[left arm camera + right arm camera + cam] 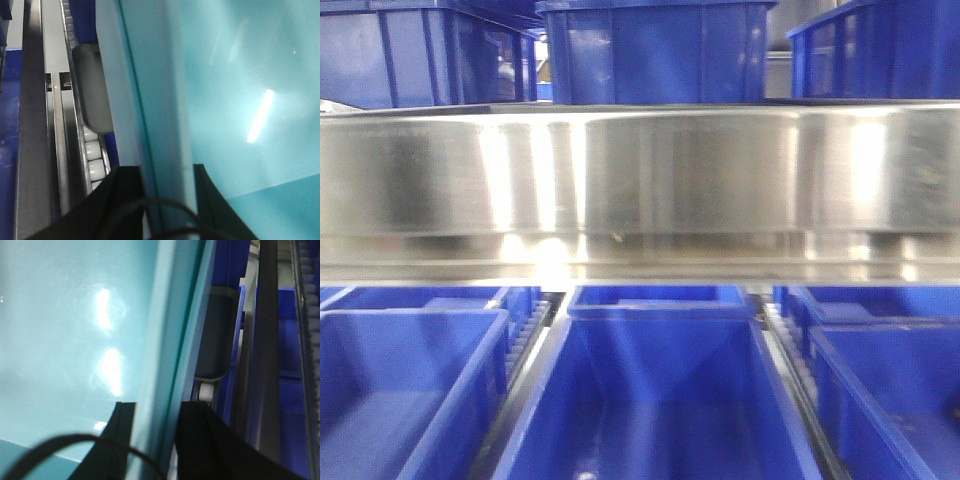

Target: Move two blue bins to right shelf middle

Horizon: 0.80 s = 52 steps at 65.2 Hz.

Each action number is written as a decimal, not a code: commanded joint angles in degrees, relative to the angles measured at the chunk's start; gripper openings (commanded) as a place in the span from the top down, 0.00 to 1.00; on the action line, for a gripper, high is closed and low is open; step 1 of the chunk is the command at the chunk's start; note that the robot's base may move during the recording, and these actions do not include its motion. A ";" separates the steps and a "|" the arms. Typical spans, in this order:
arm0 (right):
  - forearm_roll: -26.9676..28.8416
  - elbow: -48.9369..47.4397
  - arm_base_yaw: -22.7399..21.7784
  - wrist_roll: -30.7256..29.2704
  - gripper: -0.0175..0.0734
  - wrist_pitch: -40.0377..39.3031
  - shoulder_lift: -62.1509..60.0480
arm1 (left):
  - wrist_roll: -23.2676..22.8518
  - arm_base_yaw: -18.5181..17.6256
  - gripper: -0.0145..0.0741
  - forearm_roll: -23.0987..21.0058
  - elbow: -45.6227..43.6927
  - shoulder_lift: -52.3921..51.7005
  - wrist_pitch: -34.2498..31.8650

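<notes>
A pale aqua blue bin fills both wrist views. In the left wrist view its left wall and thick rim (150, 100) run up the frame, and my left gripper (167, 200) is shut on that rim, one black finger (127, 195) outside and one inside. In the right wrist view my right gripper (155, 437) is shut on the bin's right rim (175, 340) in the same way. The broad stainless front rail of the right shelf middle (640, 180) spans the front view. Neither gripper shows there.
Dark blue crates stand above the rail (655, 50) and below it (660, 400), with more at both sides. White rollers (95, 160) and a grey metal track (30, 125) run left of the bin. Another roller track (312, 315) and a dark upright (267, 340) lie to its right.
</notes>
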 commanded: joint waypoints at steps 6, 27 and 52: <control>0.52 -0.61 0.06 0.23 0.98 -7.73 -0.28 | 1.56 -0.68 0.96 -6.58 -1.31 -1.48 -4.28; 0.52 -0.61 0.06 0.23 0.98 -9.58 -0.28 | 1.56 -0.68 0.96 -6.58 -1.31 -1.48 -4.28; 0.52 -0.61 0.06 0.23 0.98 -9.69 -0.28 | 1.56 -0.68 0.96 -6.58 -1.31 -1.48 -4.28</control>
